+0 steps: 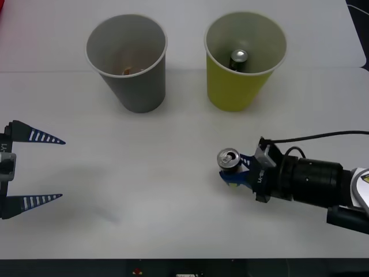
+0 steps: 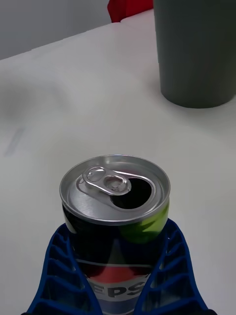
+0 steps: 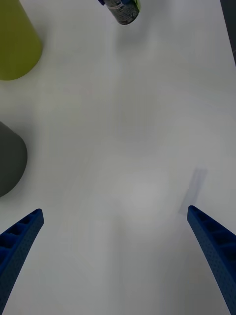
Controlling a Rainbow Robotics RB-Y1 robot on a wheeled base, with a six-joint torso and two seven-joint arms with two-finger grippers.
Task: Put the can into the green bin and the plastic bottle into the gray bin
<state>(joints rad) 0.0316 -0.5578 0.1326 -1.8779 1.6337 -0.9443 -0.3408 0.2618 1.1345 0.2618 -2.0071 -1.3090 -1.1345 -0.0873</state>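
Midway through sorting, the right gripper (image 1: pixel 235 171) stands clamped on a small black Pepsi can with a silver top (image 1: pixel 228 159) at near right, while the left gripper (image 1: pixel 36 168) waits wide open at near left. Farther off, the yellow-green paper cup (image 1: pixel 244 60) already holds another can (image 1: pixel 238 59); something small and orange lies in the gray paper cup (image 1: pixel 128 60).

We see our left gripper (image 3: pixel 115 256) spread wide over bare white table (image 3: pixel 128 147), fingers (image 3: pixel 19 241) at both corners. Yellow-green cup (image 3: pixel 14 44) and gray cup (image 3: pixel 7 160) sit along one edge. Far off, a can (image 3: pixel 124 11) between blue fingers (image 3: pixel 102 2).
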